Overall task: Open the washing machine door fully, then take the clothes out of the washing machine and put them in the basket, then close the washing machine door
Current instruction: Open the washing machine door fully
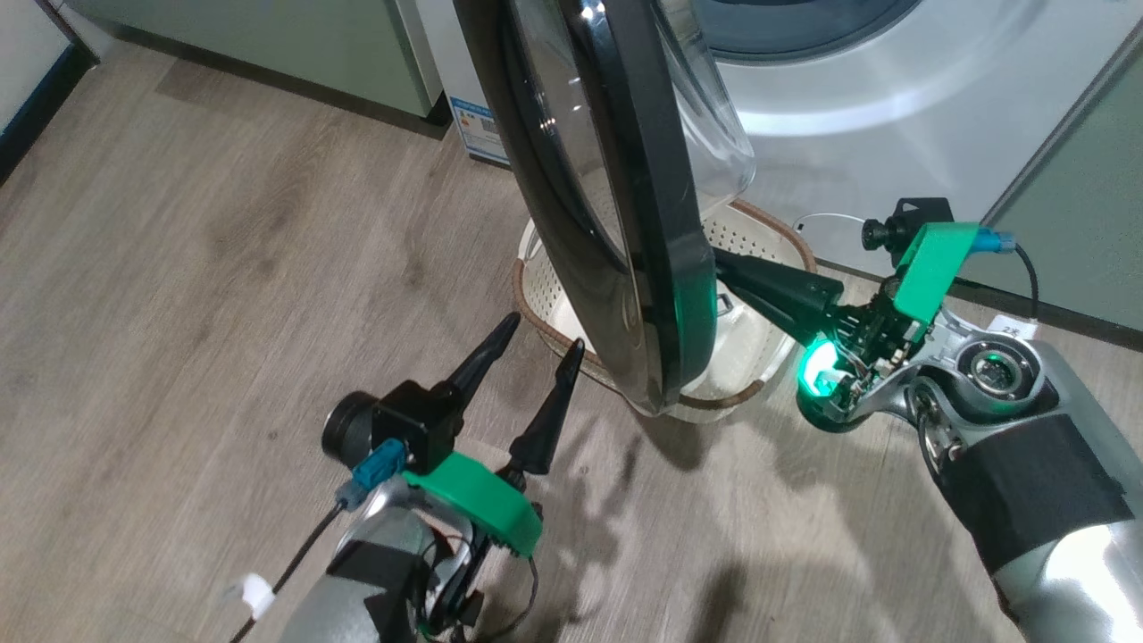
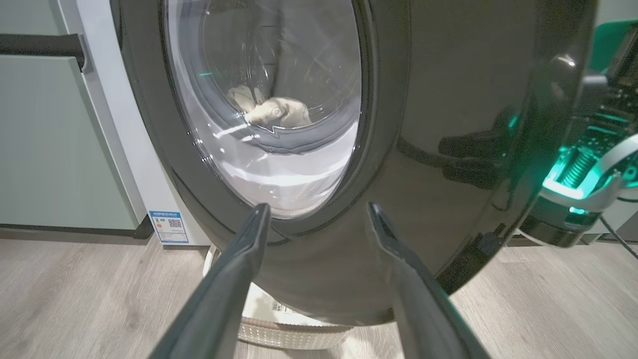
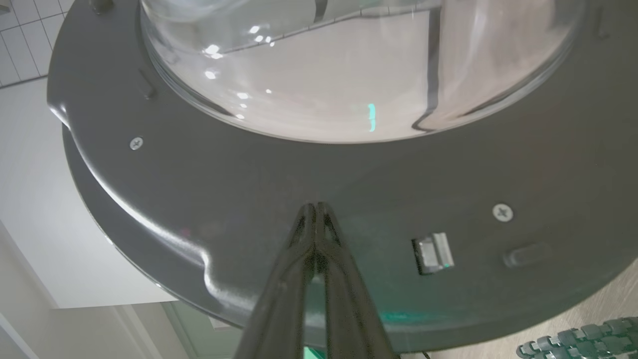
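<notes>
one door [image 1: 661, 223], one basket [image 1: 759, 239], one left tool [image 1: 546, 330], one right tool [image 1: 725, 264]

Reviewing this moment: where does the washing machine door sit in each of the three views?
Head view: washing machine door edge-on, top centre down to mid-picture, with the basket behind its lower edge.
Left wrist view: its outer face spans centre and right, beyond the open left gripper.
Right wrist view: its inner rim crosses the middle, the shut right gripper at it.
Shared landmark: the glass bowl.
</notes>
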Available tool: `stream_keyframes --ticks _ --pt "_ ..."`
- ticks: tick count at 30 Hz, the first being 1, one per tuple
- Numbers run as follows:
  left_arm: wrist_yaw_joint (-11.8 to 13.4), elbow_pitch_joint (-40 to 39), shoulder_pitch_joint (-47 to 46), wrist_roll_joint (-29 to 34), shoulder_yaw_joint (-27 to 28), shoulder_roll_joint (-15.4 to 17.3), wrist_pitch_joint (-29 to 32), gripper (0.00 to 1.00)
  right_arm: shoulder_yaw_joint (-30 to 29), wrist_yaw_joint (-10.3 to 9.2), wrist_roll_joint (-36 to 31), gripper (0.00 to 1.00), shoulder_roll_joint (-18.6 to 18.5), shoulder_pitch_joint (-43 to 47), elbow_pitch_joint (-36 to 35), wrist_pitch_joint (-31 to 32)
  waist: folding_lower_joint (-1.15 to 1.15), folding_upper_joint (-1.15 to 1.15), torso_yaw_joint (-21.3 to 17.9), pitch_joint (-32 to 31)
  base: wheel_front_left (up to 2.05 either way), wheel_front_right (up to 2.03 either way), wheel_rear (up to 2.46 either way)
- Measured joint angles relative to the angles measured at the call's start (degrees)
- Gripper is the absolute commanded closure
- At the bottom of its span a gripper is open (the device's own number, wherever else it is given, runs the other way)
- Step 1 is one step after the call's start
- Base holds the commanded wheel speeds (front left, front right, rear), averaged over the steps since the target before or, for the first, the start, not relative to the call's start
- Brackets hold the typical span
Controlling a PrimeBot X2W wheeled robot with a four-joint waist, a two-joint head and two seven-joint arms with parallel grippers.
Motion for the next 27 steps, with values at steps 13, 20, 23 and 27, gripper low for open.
stream_keyframes --ticks 13,20,23,27 --pt "0.1 0.0 0.6 0.0 0.0 0.0 0.0 0.00 0.8 0.00 0.5 1.00 0.0 0.0 0.0 -1.1 0.00 0.00 -0.4 -0.2 0.00 0.00 0.00" --pt "0.1 0.0 0.6 0.0 0.1 0.0 0.0 0.00 0.0 0.00 0.4 1.00 0.1 0.4 -1.3 -2.5 0.00 0.00 -0.9 -0.6 0.00 0.00 0.00" --pt "0.1 0.1 0.6 0.0 0.3 0.0 0.0 0.00 -1.0 0.00 0.4 1.00 0.1 1.6 -2.0 -3.4 0.00 0.00 -1.2 -0.9 0.00 0.00 0.00" --pt "0.1 0.3 0.7 0.0 0.7 0.0 0.0 0.00 -2.4 0.00 -0.1 0.00 0.1 3.1 -2.9 -4.1 0.00 0.00 -1.9 -1.4 0.00 0.00 0.00"
